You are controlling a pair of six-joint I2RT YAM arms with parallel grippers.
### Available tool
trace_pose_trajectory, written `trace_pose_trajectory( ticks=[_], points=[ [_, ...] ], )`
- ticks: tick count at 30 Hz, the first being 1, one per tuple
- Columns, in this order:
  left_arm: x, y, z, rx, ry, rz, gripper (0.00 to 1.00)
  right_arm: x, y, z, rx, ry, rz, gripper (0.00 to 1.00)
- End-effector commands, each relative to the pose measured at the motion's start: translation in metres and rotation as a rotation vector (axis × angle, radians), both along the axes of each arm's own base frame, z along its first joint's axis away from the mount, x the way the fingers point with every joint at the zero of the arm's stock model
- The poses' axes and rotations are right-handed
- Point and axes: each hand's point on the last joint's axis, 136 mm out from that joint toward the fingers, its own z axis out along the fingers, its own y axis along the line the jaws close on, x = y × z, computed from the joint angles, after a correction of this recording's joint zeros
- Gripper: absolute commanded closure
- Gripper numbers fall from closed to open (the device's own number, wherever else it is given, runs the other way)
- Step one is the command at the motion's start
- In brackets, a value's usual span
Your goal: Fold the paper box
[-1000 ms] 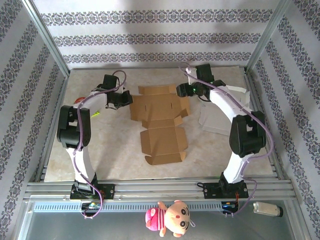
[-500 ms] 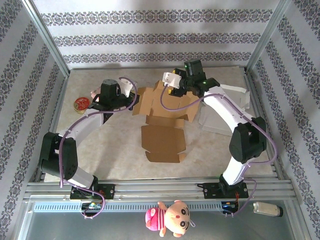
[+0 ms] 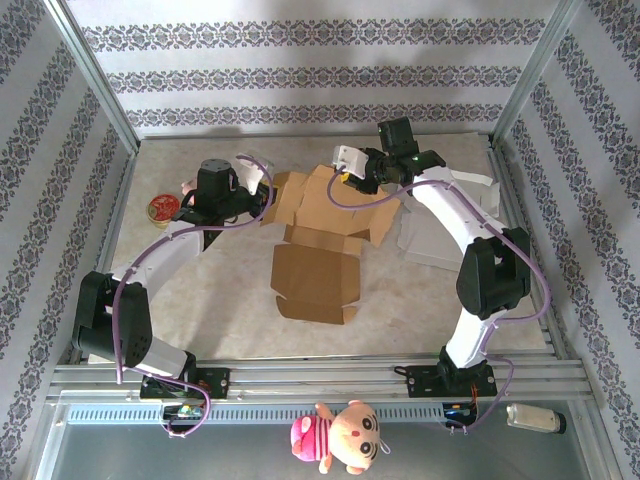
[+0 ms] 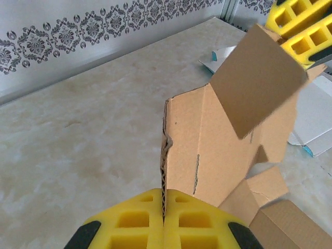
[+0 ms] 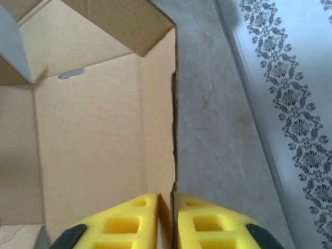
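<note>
The pale marbled worktop (image 3: 200, 310) is being viewed from above, and the paper box (image 3: 312, 280), brown cardboard, is being held at its far middle, with the near panel lying flat. The box's left edge is being pinched by the left hand (image 4: 163, 199), and its far wall by the right hand (image 5: 174, 199). A small red tin (image 3: 160, 208) is being left at the far left.

Raised paper box (image 3: 322, 215) blocks the middle — near tabletop (image 3: 200, 312) free.
</note>
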Motion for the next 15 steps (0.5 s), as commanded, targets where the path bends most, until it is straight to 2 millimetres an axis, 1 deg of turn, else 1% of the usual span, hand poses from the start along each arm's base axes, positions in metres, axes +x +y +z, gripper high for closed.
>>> trace_pose_trajectory(
  ticks=[1,2,3,4,5,6,8,9,11,12,14,15],
  points=[
    [-0.002,-0.002,0.014,0.007,-0.073,-0.012,1.0,-0.009,0.008,0.006,0.028,0.017,0.027,0.93],
    [-0.002,-0.002,0.014,0.002,-0.067,-0.01,1.0,-0.008,0.008,0.01,0.022,-0.001,0.018,0.96],
    [-0.003,-0.002,0.015,-0.008,-0.059,-0.005,0.95,-0.008,0.008,0.014,0.011,-0.022,0.012,0.97],
    [-0.004,-0.001,0.017,-0.025,-0.048,0.008,0.84,-0.009,0.008,0.017,0.0,-0.043,0.006,0.97],
    [-0.006,0.001,0.021,-0.052,-0.026,0.034,0.67,-0.009,0.007,0.021,-0.016,-0.074,-0.007,0.97],
    [-0.008,0.006,0.026,-0.084,0.012,0.08,0.53,-0.009,0.006,0.024,-0.038,-0.106,-0.021,0.97],
    [-0.017,0.017,0.036,-0.172,0.114,0.197,0.39,-0.01,0.004,0.027,-0.075,-0.158,-0.048,0.97],
    [-0.024,0.022,0.041,-0.246,0.164,0.263,0.33,-0.013,0.003,0.027,-0.095,-0.181,-0.056,0.97],
    [-0.04,0.028,0.049,-0.414,0.251,0.347,0.28,-0.018,0.003,0.024,-0.132,-0.219,-0.077,0.97],
    [-0.048,0.029,0.052,-0.515,0.297,0.381,0.28,-0.021,0.005,0.02,-0.155,-0.24,-0.08,0.97],
    [-0.06,0.03,0.05,-0.704,0.415,0.444,0.27,-0.024,0.007,0.013,-0.214,-0.297,-0.095,0.98],
    [-0.065,0.029,0.045,-0.788,0.482,0.464,0.28,-0.025,0.007,0.009,-0.242,-0.333,-0.108,0.98]
  ],
)
